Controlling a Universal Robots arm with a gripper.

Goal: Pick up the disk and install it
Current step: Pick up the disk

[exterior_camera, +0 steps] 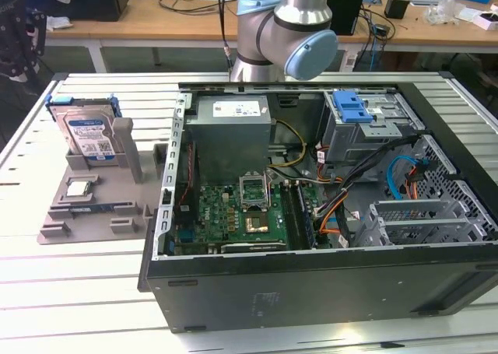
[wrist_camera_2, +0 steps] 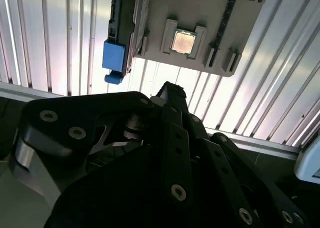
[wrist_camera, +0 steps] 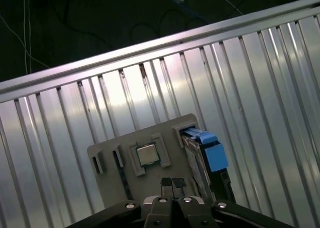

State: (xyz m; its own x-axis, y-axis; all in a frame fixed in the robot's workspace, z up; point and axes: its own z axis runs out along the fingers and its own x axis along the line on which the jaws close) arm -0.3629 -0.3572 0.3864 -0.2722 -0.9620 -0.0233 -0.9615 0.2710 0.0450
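The disk [exterior_camera: 88, 134] stands on edge in a grey holder [exterior_camera: 85, 210] on the slatted table, at the exterior view's left. It is silver-grey with a blue-and-white label and sits in a blue carrier frame. Both wrist views look down on it edge-on, showing the disk [wrist_camera: 194, 158] [wrist_camera_2: 138, 22] with its blue clip. My gripper [wrist_camera: 172, 182] hangs above the holder [wrist_camera: 112, 175], apart from the disk. Its black fingertips [wrist_camera_2: 170, 91] are pressed together with nothing between them.
An open computer case [exterior_camera: 311, 288] lies on the exterior view's right. It holds a motherboard, a grey power supply [exterior_camera: 231, 124] and a metal drive cage topped by a blue bracket [exterior_camera: 354, 105]. A chip [wrist_camera: 148, 155] rests in the holder. The table's edge rail [wrist_camera: 150, 47] is close by.
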